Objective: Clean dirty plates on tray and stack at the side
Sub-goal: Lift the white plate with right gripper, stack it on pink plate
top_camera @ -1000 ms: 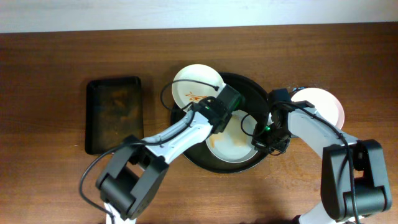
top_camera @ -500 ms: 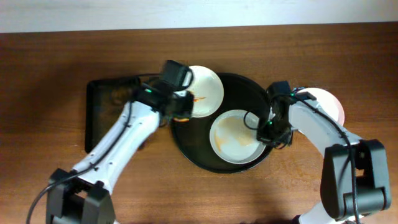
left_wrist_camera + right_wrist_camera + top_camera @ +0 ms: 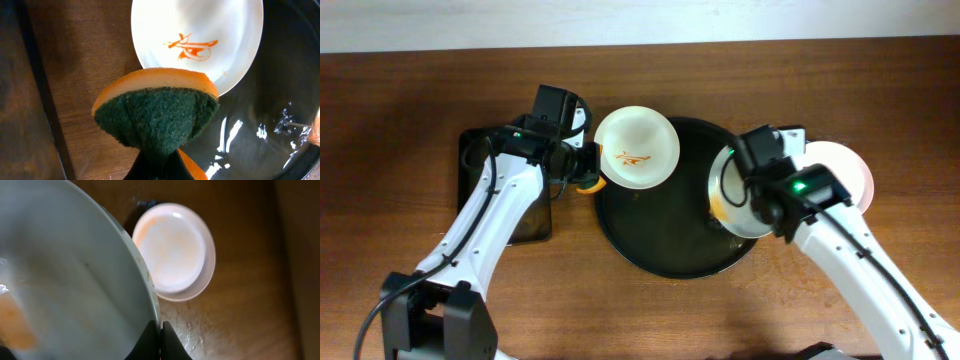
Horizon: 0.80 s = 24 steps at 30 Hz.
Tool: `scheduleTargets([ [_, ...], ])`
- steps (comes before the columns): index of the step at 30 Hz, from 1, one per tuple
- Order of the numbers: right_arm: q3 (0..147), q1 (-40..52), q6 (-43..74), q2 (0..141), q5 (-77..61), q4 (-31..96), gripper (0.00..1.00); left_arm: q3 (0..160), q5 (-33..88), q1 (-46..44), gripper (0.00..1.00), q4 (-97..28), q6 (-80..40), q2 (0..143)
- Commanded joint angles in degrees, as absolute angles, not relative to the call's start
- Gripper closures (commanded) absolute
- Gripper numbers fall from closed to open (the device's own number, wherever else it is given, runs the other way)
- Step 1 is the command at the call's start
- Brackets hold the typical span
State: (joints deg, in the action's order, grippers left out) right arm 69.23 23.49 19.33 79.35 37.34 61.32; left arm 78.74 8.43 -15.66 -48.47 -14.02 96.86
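Once my left gripper (image 3: 157, 159), pinching the sponge (image 3: 156, 112), had swung off the tray (image 3: 650, 240), my right gripper (image 3: 159, 332), clamped on the lifted plate (image 3: 730, 190), had raised it off the tray beside the side plate (image 3: 842, 168); the smeared plate (image 3: 636, 148) remained on the tray's rim; nothing seemed to block the stacking.
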Motion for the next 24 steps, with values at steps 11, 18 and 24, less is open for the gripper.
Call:
scheduleTargets([
  [11, 70.2, 36.8, 19.3, 79.1, 58.5, 61.2, 0.96, 78.6, 9.3, -15.3, 1.0, -48.5, -14.5, 95.1],
  [18, 70.2, 34.8, 25.7, 79.1, 51.7, 61.1, 0.96, 78.6, 9.3, -15.3, 1.0, -48.6, -14.5, 95.1],
  [24, 70.2, 15.9, 36.5, 79.1, 36.1, 60.4, 0.96, 78.6, 9.3, -15.2, 1.0, -48.7, -14.6, 95.1],
])
